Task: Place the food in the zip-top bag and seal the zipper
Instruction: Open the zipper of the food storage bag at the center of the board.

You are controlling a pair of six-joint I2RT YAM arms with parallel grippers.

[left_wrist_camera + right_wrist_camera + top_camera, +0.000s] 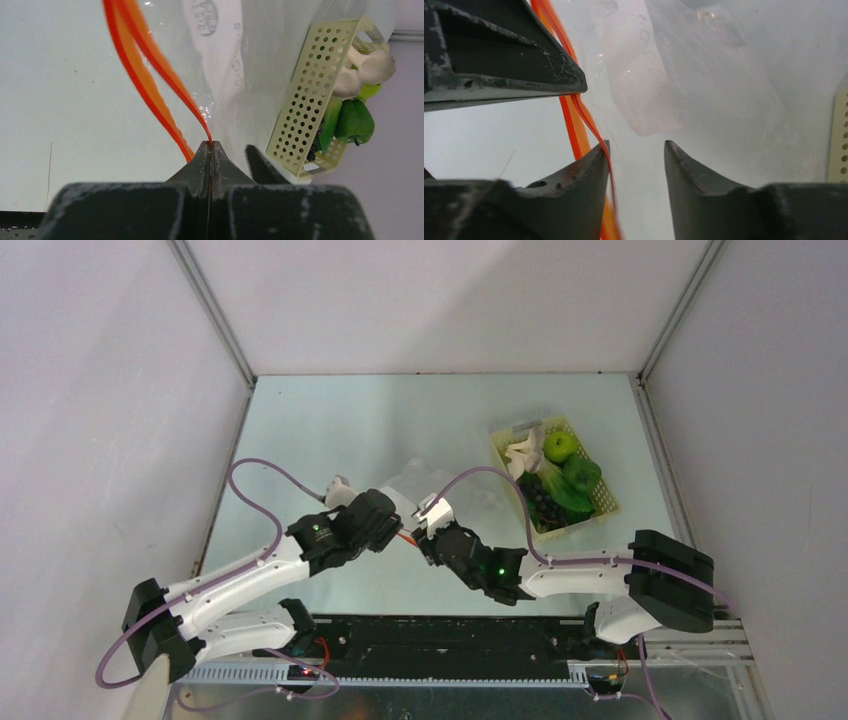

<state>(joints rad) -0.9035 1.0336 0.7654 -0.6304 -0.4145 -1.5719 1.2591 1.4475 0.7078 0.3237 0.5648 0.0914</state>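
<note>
The clear zip-top bag (pixel 445 490) lies mid-table, its mouth toward the arms. My left gripper (pixel 398 530) is shut on one orange-red zipper strip (pixel 165 75), pinched at the fingertips (pixel 210 145); the mouth stands parted. My right gripper (pixel 425 536) is open at the mouth (pixel 635 150), with one zipper strip (pixel 596 135) against the inner face of its left finger (pixel 589 172). The food is in the pale yellow basket (pixel 600 502): green apple (pixel 560 447), green pepper (pixel 582 473), mushrooms (pixel 525 452), grapes (pixel 543 505), bok choy (pixel 562 492). The white slider tab is out of view.
The basket (pixel 320 100) stands just right of the bag, near the right wall. The enclosure's white walls close in the table on the left, back and right. The white piece left of the bag is part of my left wrist.
</note>
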